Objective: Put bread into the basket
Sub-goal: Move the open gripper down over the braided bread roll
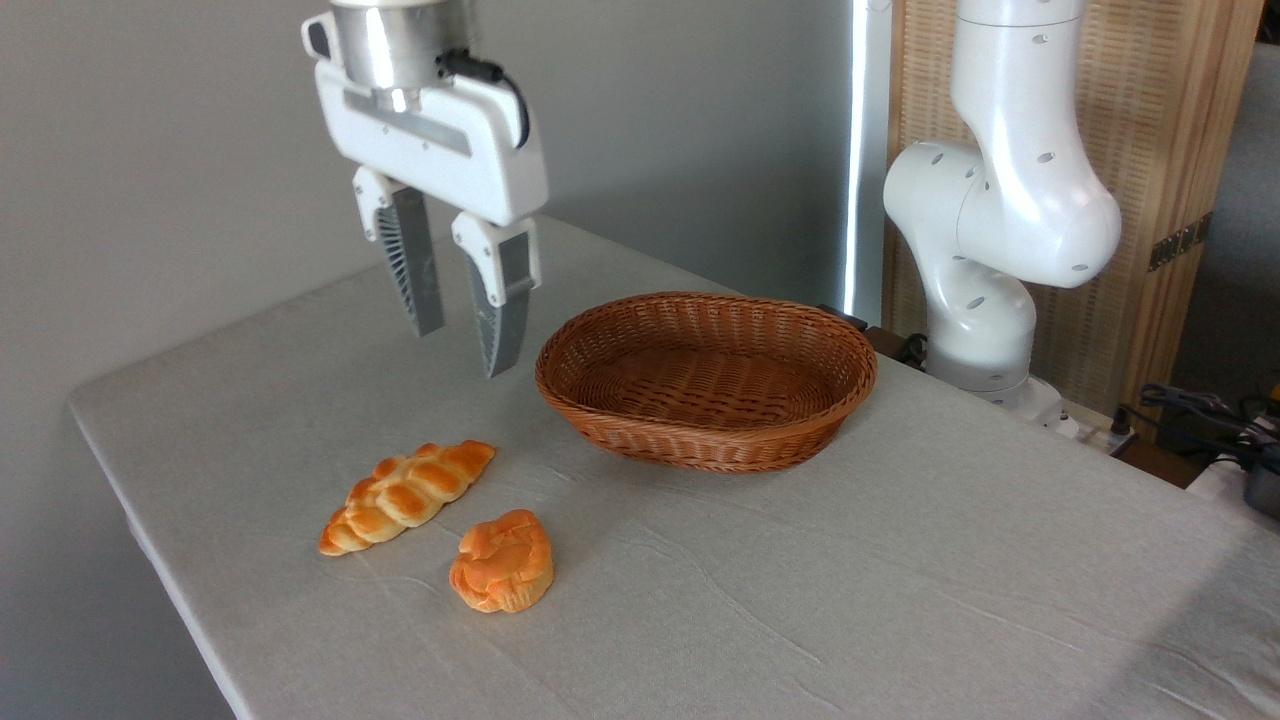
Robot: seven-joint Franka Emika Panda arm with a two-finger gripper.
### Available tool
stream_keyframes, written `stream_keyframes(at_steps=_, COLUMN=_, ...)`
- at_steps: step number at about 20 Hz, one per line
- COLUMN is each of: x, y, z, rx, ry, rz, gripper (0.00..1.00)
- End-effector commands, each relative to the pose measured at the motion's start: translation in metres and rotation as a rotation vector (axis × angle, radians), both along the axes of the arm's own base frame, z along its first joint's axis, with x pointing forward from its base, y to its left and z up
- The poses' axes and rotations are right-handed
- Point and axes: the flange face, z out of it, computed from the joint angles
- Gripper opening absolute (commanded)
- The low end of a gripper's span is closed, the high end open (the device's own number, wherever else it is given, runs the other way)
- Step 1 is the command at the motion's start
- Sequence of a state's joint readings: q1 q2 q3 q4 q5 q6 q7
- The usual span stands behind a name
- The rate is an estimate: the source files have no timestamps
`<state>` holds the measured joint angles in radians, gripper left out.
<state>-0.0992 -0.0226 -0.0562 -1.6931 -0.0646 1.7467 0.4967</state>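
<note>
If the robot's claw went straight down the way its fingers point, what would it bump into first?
Probably the braided bread. The open gripper hangs above the table, left of the basket and over the braided bread. Depth is hard to judge from one view, so it might land near the loaf's far end.

Counter [900, 600]: flat top under a pale grey cloth, lightly creased. On it, three items. Basket [706, 440], oval brown wicker, near centre, empty. Bread [407, 496], long braided loaf, at 8 o'clock from the basket, lying diagonally. Bun [503, 561], short, round, orange, at 5 o'clock from the bread, just beside it.
</note>
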Motion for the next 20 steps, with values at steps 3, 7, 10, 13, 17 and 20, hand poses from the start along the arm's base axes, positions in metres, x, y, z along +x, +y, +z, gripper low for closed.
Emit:
stream_keyframes(at_steps=3, x=-0.002, y=-0.039, z=-0.095, rx=-0.04, ry=-0.062, rz=0.119, gripper=1.0)
stream_keyframes(at_steps=7, x=0.011, y=-0.062, z=-0.132, rx=-0.11, ry=-0.092, rz=0.132, gripper=1.0)
stream_keyframes(at_steps=10, x=0.015, y=-0.078, z=-0.148, rx=-0.114, ry=-0.103, rz=0.107, gripper=1.0)
stream_keyframes(at_steps=13, x=0.021, y=-0.089, z=-0.154, rx=-0.141, ry=-0.146, rz=0.106, gripper=1.0)
stream_keyframes(at_steps=17, x=0.014, y=-0.096, z=-0.172, rx=-0.123, ry=-0.127, rz=0.071, gripper=1.0)
stream_keyframes(at_steps=20, x=0.009, y=-0.103, z=-0.182, rx=-0.087, ry=-0.121, rz=0.028, gripper=1.0)
